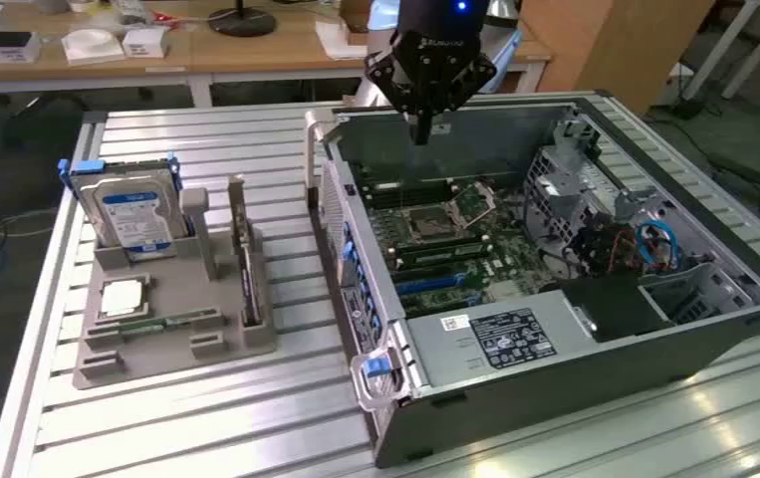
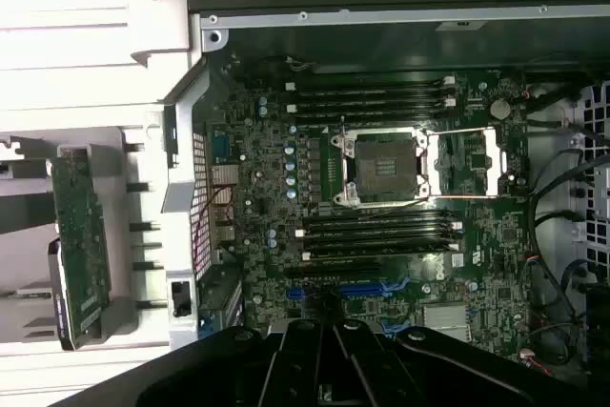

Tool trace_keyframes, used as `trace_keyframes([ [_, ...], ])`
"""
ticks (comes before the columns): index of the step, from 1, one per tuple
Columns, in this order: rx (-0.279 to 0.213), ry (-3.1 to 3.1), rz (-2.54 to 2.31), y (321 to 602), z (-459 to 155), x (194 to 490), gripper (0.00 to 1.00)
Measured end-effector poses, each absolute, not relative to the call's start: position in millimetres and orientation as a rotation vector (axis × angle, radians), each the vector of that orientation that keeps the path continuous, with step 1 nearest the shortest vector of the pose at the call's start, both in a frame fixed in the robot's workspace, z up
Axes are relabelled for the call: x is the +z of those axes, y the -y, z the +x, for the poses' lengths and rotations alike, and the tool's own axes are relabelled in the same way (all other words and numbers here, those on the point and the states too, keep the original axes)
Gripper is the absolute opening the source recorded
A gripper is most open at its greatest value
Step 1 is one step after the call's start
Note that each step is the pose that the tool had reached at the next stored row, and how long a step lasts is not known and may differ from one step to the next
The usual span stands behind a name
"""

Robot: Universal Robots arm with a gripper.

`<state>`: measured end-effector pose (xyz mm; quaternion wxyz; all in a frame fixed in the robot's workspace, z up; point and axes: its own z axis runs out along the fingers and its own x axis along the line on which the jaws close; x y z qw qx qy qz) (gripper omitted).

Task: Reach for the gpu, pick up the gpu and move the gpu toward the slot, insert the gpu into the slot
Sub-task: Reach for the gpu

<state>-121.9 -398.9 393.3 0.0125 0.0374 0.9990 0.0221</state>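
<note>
**Tool (image 1: 422,131), black and two-fingered, closed above the case; gpu standing in its holder**

In the exterior view the tool hangs from the arm over the far wall of the open grey metal computer case (image 1: 513,349). Its fingers (image 1: 421,121) are drawn together to a point with nothing between them.

It is well apart from the thin, flat, dark gpu (image 1: 244,261). The gpu stands upright on its long edge in a groove of the grey moulded holder (image 1: 207,349), on the side nearest the case. The holder lies on the ribbed aluminium surface (image 1: 207,139), at the exterior view's left of the case. In the same holder, a silver hard drive with a blue label (image 1: 133,214) leans upright further toward the exterior view's left. A small square silver processor chip (image 1: 124,297) lies flat in front of the drive.

Inside the case, the long narrow blue plastic slot (image 1: 430,285) sits on the green motherboard, near the square silver processor socket (image 1: 430,221). The gpu is not yet in the slot. In the wrist view the blue slot lies just past the closed fingertips, with the socket and rows of black memory connectors beyond it.
</note>
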Motion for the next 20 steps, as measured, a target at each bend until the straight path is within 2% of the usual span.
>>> trace_keyframes([
  [20,0.069,-3.114,0.117,399,-163,393,0.1],
])
